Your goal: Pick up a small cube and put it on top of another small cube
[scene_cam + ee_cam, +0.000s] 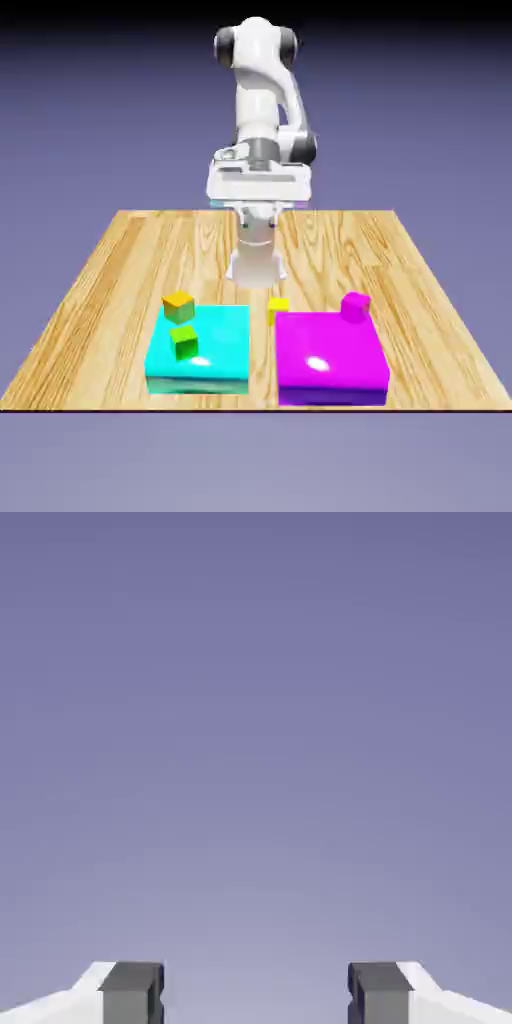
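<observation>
— Where do we stand with the stacking?

— We judge it has barely begun. The yellow cube sits on the bench, just beside the far corner of the magenta block nearest the middle, and nothing holds it.

— And the cube it should land on?

— The orange-topped cube rests at the far corner of the cyan block on the exterior view's left, and its top is bare. A lime-green cube sits on that same block, nearer us, and a small magenta cube sits at the far corner of the magenta block.

— What about the gripper?

— In the hand view we see the gripper with its jaws apart and only plain backdrop between them, so it carries nothing. In the exterior view the hand hangs above the bench, behind the two flat blocks and well apart from the yellow cube.

— So what is left?

— As we read it, all of it: bring the gripper down over the yellow cube, close on it, lift, carry it across to the orange-topped cube, and set it squarely on top.
</observation>
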{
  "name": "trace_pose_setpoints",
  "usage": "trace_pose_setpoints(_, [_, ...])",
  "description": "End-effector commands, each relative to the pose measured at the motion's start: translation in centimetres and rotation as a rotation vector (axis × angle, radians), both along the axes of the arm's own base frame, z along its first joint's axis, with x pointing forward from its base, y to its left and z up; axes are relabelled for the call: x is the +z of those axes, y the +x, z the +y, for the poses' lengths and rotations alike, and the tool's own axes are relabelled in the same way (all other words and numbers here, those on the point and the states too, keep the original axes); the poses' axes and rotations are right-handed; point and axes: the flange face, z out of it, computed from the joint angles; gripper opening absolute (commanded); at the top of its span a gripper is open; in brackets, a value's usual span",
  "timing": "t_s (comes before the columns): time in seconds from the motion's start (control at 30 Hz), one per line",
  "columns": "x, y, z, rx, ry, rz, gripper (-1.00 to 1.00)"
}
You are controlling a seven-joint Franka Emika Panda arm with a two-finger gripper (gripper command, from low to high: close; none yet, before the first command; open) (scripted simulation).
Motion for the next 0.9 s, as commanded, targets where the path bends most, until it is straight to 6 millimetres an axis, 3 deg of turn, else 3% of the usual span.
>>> trace_pose_setpoints(0.0, [-0.4,0.4,-0.1,0.005,-0.001,0.014,0.0])
trace_pose_setpoints(0.43, [-9.1,3.4,1.7,0.151,-0.109,0.159,0.0])
trace_pose_setpoints(0.87, [-18.6,2.8,2.0,0.32,-0.34,0.293,0.0])
